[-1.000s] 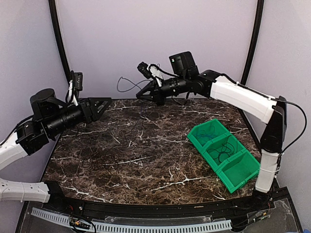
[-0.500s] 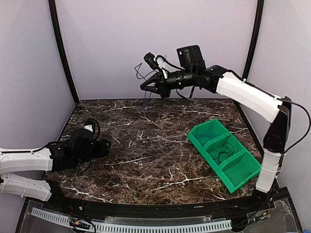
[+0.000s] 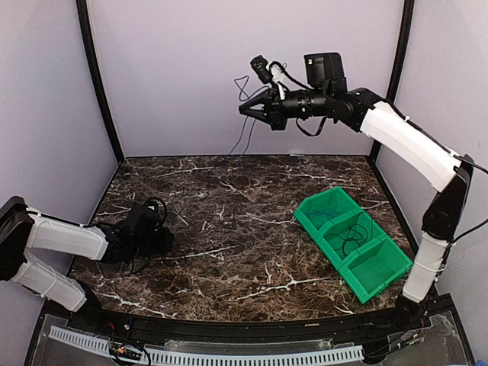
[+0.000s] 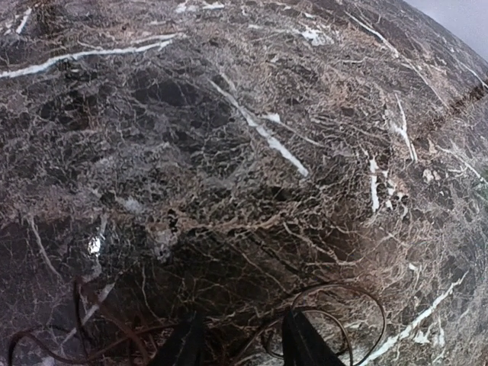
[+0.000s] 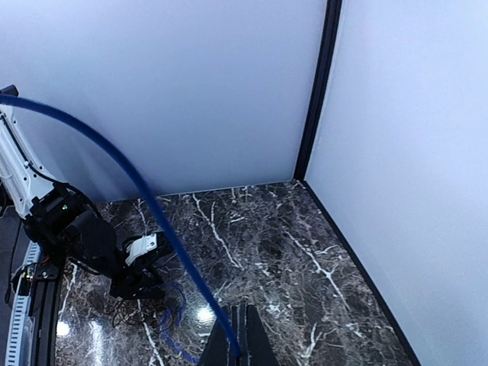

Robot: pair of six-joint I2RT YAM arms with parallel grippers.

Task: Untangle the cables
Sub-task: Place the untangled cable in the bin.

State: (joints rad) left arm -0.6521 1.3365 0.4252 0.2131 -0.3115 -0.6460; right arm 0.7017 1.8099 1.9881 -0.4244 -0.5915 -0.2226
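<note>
Right fingers (image 5: 250, 345) pinch blue cable (image 5: 137, 183), left fingers (image 4: 187, 345) half-open; green bin (image 3: 372, 284) holds two cables (image 3: 352, 238).

The table (image 3: 229, 252) is dark brown stone with thin white lines running all over it, like marble. It shines, and a bright spot of light (image 5: 204, 313) sits on it. Pale purple-grey walls (image 3: 175, 69) stand behind it and at both sides. They are plain and smooth. Black strips (image 3: 94, 76) run up where the walls meet. A white strip with little slots (image 3: 229, 356) lies along the near edge.
</note>
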